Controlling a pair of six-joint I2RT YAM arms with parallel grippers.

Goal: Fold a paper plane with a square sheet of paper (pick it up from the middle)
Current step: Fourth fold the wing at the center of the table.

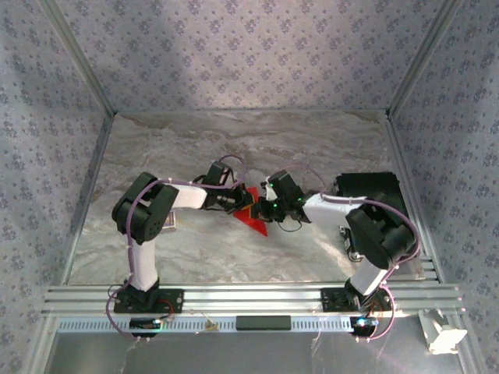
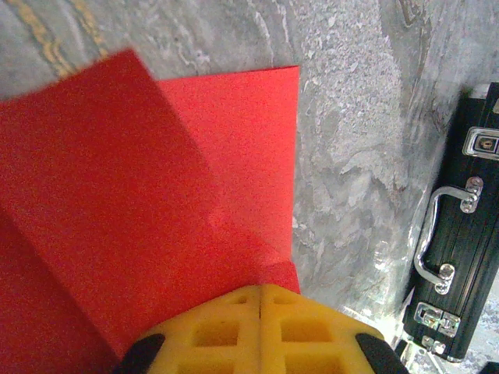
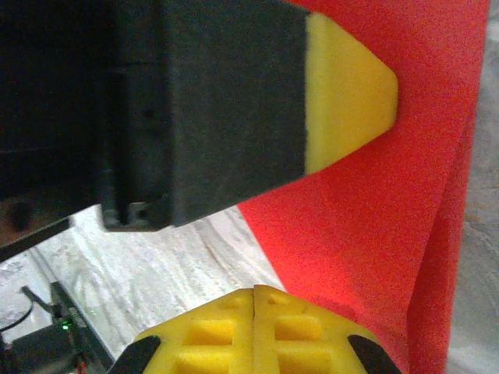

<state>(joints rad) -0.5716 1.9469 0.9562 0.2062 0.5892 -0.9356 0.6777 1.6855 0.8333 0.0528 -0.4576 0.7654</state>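
The square sheet of paper (image 1: 255,217) is bright red and lies partly folded on the marble table between the two arms. In the left wrist view a folded flap (image 2: 86,179) lies over a flat lower layer (image 2: 249,117). My left gripper (image 2: 260,289) is shut, its yellow tips resting on the paper near its right edge. My right gripper (image 3: 255,291) is also shut, its tips close to the left gripper's tips. The left gripper's yellow fingertip (image 3: 351,93) presses on the sheet just above it. Both grippers (image 1: 238,201) (image 1: 267,207) meet over the paper.
A black case (image 1: 366,187) with metal latches and a handle (image 2: 460,257) lies on the table to the right of the paper. Patterned walls enclose the table on three sides. A metal rail (image 1: 249,298) runs along the near edge.
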